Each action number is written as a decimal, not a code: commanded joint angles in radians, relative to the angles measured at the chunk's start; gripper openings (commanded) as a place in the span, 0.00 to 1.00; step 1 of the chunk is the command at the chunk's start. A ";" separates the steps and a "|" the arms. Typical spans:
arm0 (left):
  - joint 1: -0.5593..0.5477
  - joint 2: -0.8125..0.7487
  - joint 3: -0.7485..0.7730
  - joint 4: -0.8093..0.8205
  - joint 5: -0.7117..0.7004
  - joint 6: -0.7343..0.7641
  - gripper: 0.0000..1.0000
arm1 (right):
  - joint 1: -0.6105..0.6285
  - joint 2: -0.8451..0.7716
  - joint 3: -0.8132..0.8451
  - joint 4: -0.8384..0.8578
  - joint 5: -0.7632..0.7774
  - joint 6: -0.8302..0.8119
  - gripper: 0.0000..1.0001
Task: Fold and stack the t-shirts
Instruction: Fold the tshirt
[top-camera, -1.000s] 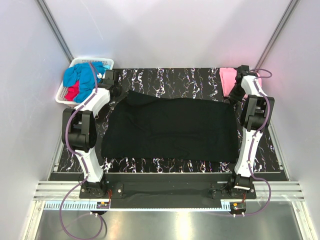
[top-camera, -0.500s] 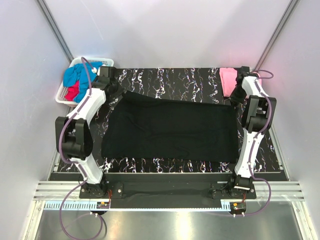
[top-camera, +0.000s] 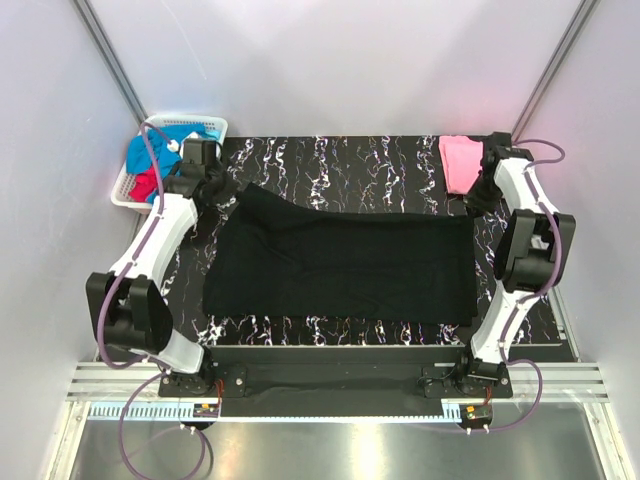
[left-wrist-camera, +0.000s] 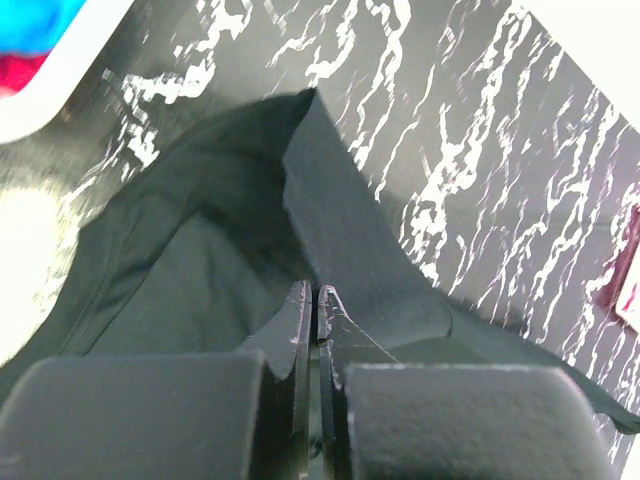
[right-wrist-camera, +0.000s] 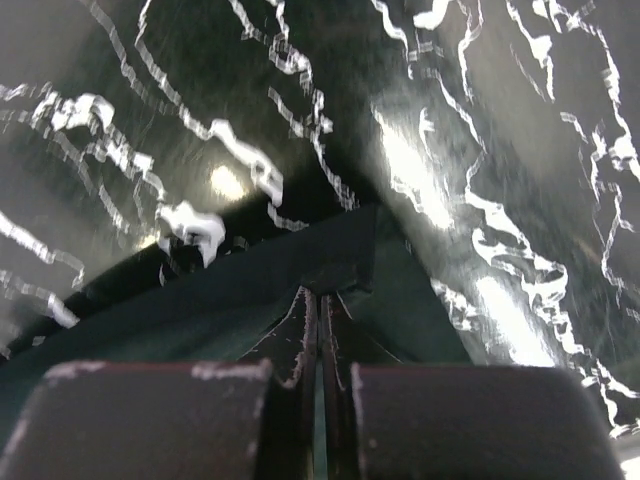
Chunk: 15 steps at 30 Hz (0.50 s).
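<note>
A large black t-shirt (top-camera: 340, 265) lies spread across the marbled table. My left gripper (top-camera: 238, 188) is shut on its far left corner, and the left wrist view shows the jaws (left-wrist-camera: 318, 300) pinching a raised fold of black cloth (left-wrist-camera: 330, 190). My right gripper (top-camera: 470, 207) is shut on its far right corner, and the right wrist view shows the jaws (right-wrist-camera: 320, 295) closed on the black cloth (right-wrist-camera: 330, 250). A pink t-shirt (top-camera: 457, 160) lies folded at the far right corner. Blue (top-camera: 150, 150) and red (top-camera: 143, 185) t-shirts sit in the basket.
The white slotted basket (top-camera: 205, 124) stands at the far left, on the table's corner, close behind my left wrist. Its rim shows in the left wrist view (left-wrist-camera: 50, 85). Grey walls enclose the table on three sides. The pink t-shirt lies right beside my right wrist.
Both arms' elbows have swung outward and toward the near edge. Both grippers have kept hold of the black t-shirt's far corners, and its far edge is drawn a little wider.
</note>
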 joint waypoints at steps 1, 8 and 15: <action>0.005 -0.106 -0.032 -0.029 -0.016 -0.001 0.00 | 0.032 -0.142 -0.057 -0.006 -0.013 0.021 0.00; 0.005 -0.256 -0.102 -0.087 0.009 -0.004 0.00 | 0.093 -0.293 -0.191 -0.014 0.006 0.051 0.00; 0.002 -0.376 -0.222 -0.127 0.035 -0.007 0.00 | 0.133 -0.403 -0.353 -0.016 0.050 0.093 0.00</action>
